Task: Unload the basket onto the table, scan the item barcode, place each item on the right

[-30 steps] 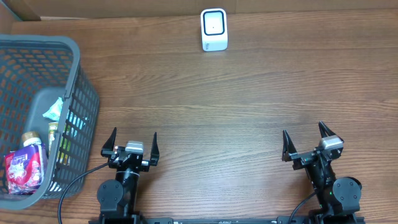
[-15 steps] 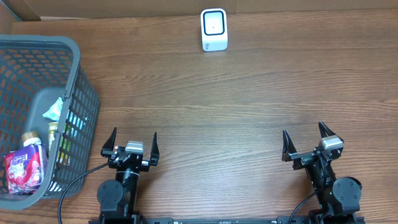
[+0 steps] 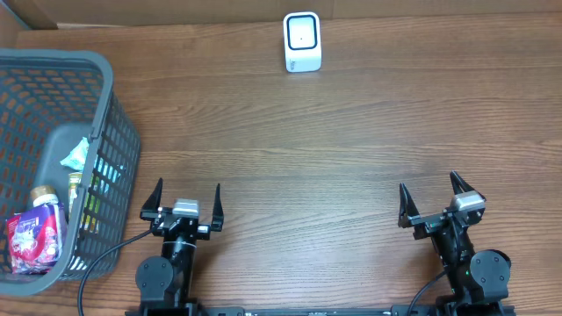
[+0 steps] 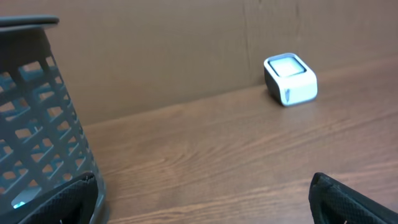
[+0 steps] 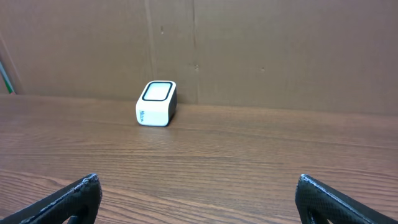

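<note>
A white barcode scanner (image 3: 302,41) with a dark-rimmed pale window stands at the table's far edge; it also shows in the left wrist view (image 4: 290,79) and the right wrist view (image 5: 157,103). Several packaged items lie in the grey basket (image 3: 114,114) at the left, among them a purple pouch (image 3: 35,235) and a teal packet (image 3: 76,154). My left gripper (image 3: 183,195) is open near the front edge, just right of the basket, with nothing between its fingers. At the front right, my right gripper (image 3: 428,189) stands open and empty too.
A brown cardboard wall (image 5: 249,50) backs the wooden table. The basket's wall (image 4: 37,124) rises close to my left gripper's left finger. Bare wood lies between the grippers and the scanner.
The left gripper has shifted very slightly upward. Nothing else has moved.
</note>
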Robot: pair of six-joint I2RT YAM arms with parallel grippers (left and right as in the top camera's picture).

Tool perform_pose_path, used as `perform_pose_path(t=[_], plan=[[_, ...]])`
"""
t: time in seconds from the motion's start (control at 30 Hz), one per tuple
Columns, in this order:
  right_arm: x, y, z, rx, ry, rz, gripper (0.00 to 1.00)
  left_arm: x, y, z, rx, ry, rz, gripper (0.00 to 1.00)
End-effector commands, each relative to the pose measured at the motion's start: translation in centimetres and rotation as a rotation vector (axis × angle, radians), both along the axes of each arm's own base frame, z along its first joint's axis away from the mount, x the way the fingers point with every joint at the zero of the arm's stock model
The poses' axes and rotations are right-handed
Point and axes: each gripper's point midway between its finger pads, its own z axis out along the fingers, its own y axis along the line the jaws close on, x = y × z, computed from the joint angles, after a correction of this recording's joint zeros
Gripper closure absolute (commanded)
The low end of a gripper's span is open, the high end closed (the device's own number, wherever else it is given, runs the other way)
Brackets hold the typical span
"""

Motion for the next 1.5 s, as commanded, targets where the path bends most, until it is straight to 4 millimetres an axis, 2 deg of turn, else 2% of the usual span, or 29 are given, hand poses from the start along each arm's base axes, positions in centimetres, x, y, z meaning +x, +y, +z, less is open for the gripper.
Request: perform_pose_path(t=[0.0, 0.2, 0.4, 0.67, 0.93, 1.13, 1.27, 1.47], plan=[[-0.1, 0.3, -0.1, 0.004, -0.005, 0.012, 0.0, 0.0, 0.0, 0.4, -0.064, -0.02, -0.003, 0.01], [-0.1, 0.2, 0.4, 0.005, -0.016, 0.013, 0.0, -0.1, 0.0, 1.0, -0.097, -0.031, -0.003, 0.0], [-0.3, 0.2, 1.7, 0.008, -0.04, 0.013, 0.0, -0.4, 0.0, 2.7, -0.096, -0.061, -0.005, 0.0], [-1.3, 0.1, 5.2, 0.012, -0.081, 0.013, 0.0, -1.3, 0.0, 5.2, -0.095, -0.057, -0.004, 0.0], [-2.5, 0.0, 8.8, 0.017, -0.126, 0.013, 0.0, -2.3, -0.1, 8.8, -0.111, -0.117, -0.009, 0.0], [-3.8, -0.2, 11.7, 0.013, -0.153, 0.012, 0.0, -2.5, -0.7, 10.8, -0.124, -0.081, -0.042, 0.0], [-4.1, -0.2, 13.6, 0.012, -0.144, 0.012, 0.0, -1.9, -1.3, 12.6, -0.126, -0.025, -0.077, 0.0], [-3.2, -0.1, 15.2, -0.043, -0.045, 0.012, 0.0, -0.5, -1.8, 16.8, -0.136, 0.109, -0.101, 0.0]])
